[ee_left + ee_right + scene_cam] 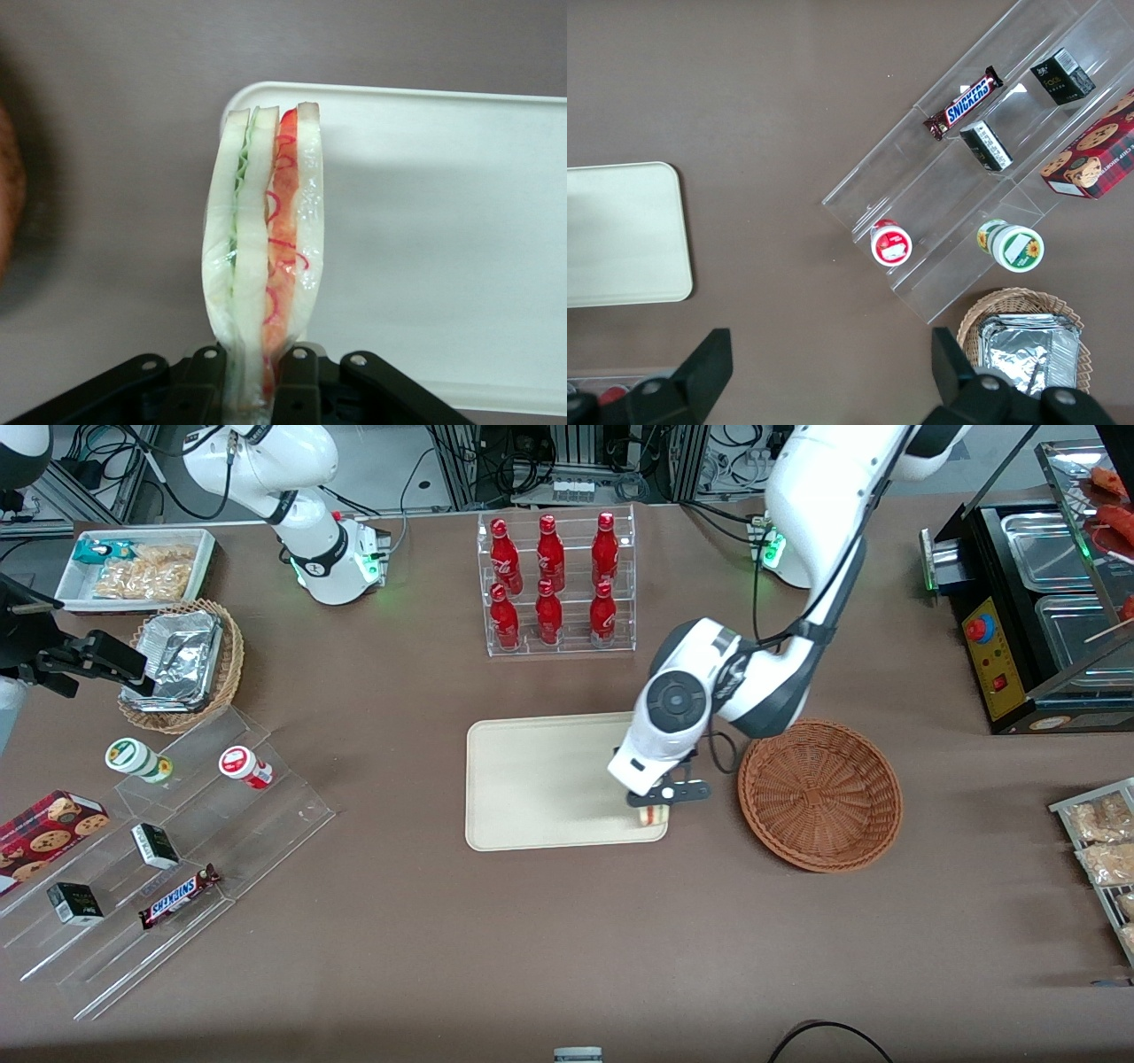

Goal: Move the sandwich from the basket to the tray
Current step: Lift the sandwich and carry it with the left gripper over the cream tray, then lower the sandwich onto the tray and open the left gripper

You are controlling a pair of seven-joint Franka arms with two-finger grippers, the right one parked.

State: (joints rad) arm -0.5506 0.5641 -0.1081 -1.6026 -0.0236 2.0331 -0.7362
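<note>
Sandwich (pixel 266 257) lengthwise out of hand (pixel 252 390)

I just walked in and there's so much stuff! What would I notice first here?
Probably the white robot arm, its gripper pinching a sandwich over the corner of the cream tray nearest the round brown basket, which sits beside the tray. Next, the bright red bottles in a clear rack, farther from the front camera than the tray.

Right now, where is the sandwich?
The sandwich is held in the gripper, over the tray corner nearest the front camera and the empty basket.
</note>
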